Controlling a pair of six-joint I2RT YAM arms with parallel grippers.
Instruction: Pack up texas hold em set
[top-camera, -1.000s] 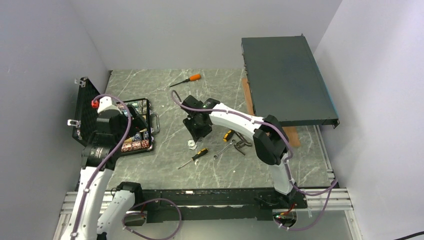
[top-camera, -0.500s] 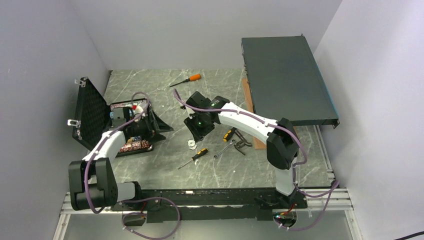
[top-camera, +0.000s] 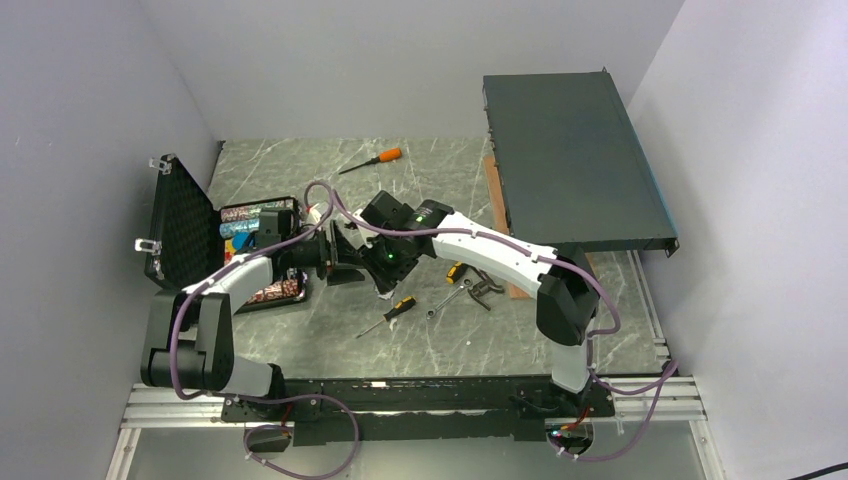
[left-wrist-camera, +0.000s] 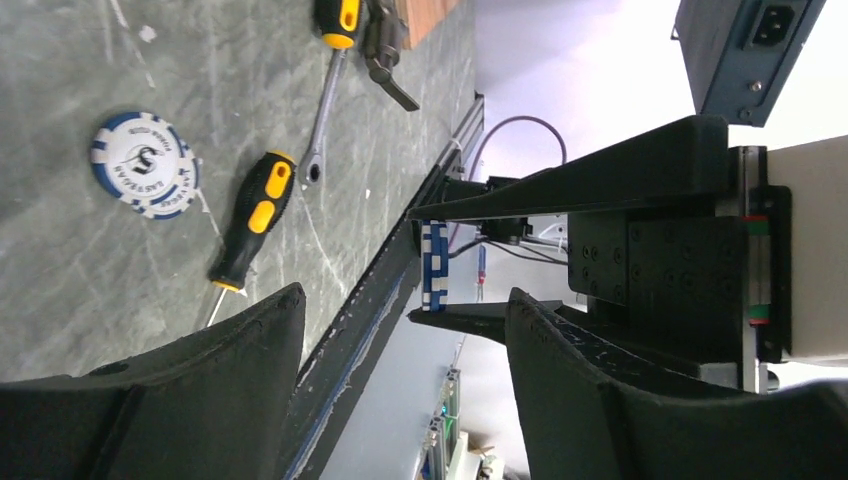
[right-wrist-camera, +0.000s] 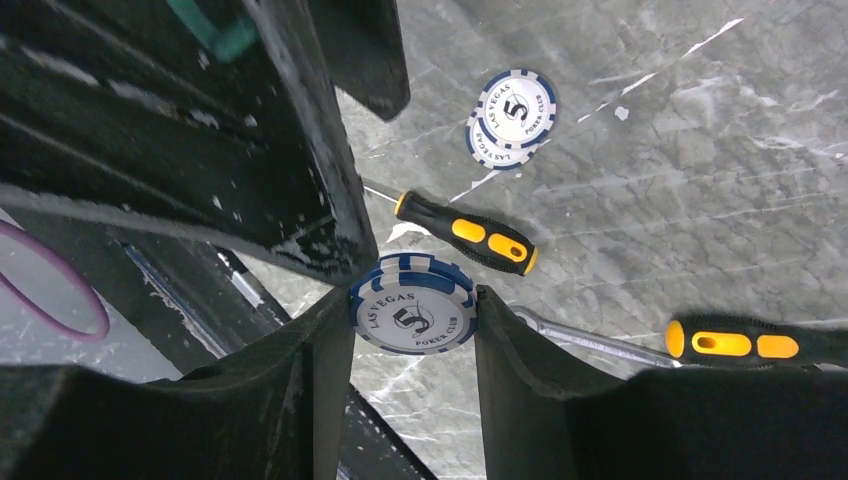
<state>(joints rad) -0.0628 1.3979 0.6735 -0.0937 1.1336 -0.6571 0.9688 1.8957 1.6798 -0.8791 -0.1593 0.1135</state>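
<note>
The small black case (top-camera: 262, 262) lies open at the left, its foam lid (top-camera: 183, 222) upright and rows of chips (top-camera: 250, 215) inside. My right gripper (top-camera: 385, 268) is shut on a short stack of blue-and-white poker chips (right-wrist-camera: 413, 317), held above the table; the stack also shows edge-on in the left wrist view (left-wrist-camera: 433, 268). My left gripper (top-camera: 347, 255) is open and empty (left-wrist-camera: 405, 300), level with the right one and facing the held stack from close by. Two loose blue chips lie overlapping on the table (left-wrist-camera: 145, 165).
A yellow-handled screwdriver (top-camera: 400, 308) lies by the loose chips, a second one (top-camera: 455, 270) and a wrench (top-camera: 448, 298) to its right. An orange-handled screwdriver (top-camera: 375, 158) lies at the back. The large dark rack box (top-camera: 575, 160) rests on a wooden board (top-camera: 505, 215) at the right.
My left arm has swung from the case out to the right, ending beside the right gripper. The right gripper has shifted a little left and nearer, toward it.
</note>
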